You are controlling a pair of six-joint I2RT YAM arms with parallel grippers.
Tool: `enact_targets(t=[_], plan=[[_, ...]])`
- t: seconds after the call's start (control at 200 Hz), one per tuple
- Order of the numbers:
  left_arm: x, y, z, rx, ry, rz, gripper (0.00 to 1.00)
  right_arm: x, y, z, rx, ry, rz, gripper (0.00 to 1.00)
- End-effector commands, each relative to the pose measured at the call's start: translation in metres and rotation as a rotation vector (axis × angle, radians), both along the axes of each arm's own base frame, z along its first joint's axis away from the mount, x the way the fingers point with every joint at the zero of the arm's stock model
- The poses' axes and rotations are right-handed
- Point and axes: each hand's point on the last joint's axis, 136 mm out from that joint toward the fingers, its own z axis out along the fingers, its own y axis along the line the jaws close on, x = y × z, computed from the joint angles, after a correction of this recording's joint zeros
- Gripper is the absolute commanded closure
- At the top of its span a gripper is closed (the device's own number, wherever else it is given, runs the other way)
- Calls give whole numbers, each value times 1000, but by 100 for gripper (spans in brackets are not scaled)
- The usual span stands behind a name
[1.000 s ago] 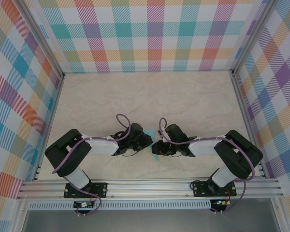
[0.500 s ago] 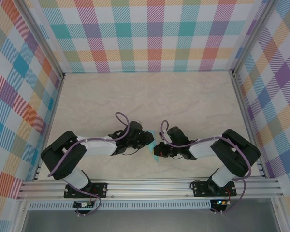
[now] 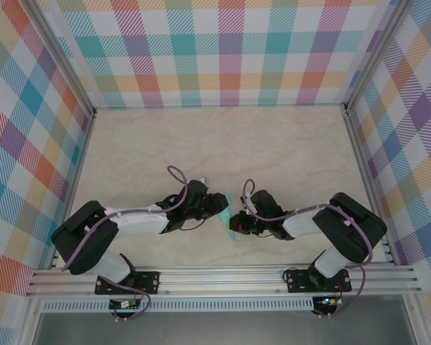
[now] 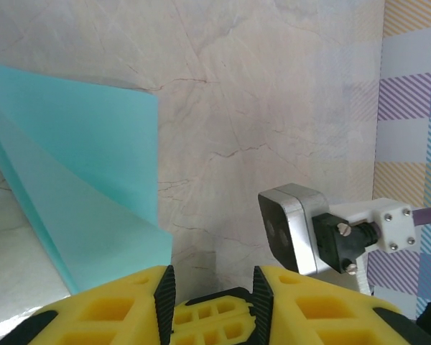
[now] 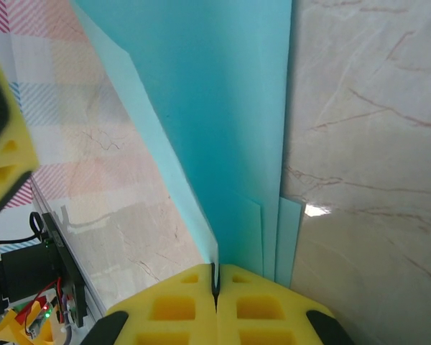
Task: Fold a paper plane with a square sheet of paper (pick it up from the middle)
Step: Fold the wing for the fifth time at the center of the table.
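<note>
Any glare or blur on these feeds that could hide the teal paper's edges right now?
Right wrist: one small glare spot on the marbled tabletop beside the light-teal folded paper sheet; its edges look crisp, the yellow fingertips nearest the lens slightly soft. Left wrist: bright glare on the tabletop at lower left, the paper's lower layer paler and translucent. Top external: flat lighting, paper just a sliver.

Pale marbled tabletop (image 3: 223, 144) ringed by plaid walls (image 3: 230, 50) and aluminium rail (image 3: 223, 277).

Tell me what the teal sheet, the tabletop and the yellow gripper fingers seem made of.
The teal sheet looks like thin matte paper: sharp creases, see-through layers. The tabletop is glossy, marble-patterned, perhaps laminate: veins and a glare spot. The fingers look like yellow plastic with gridded recesses.
</note>
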Motion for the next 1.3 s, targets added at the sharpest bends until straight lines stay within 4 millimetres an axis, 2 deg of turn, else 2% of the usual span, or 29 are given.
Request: enact_targets(t=[0.0,0.38,0.645,0.87,1.095,1.295], plan=[[-2,-10,-3,-35,-7,-30,65,-14,-15,-24,-71,99,-26,96],[-1,-15,-24,-26,9,-46,65,-16,-16,-35,-80,144,-44,96],[-4,-12,-59,31,82,-32,66,-16,-16,-32,-78,132,-36,95],[-7,-7,-69,64,100,-32,66,-15,-9,-17,-59,102,16,91],[-10,-3,-70,85,105,-39,67,-11,-7,14,-66,26,60,83],[-9,-7,-67,74,104,-46,67,-14,-9,21,-54,18,65,82]])
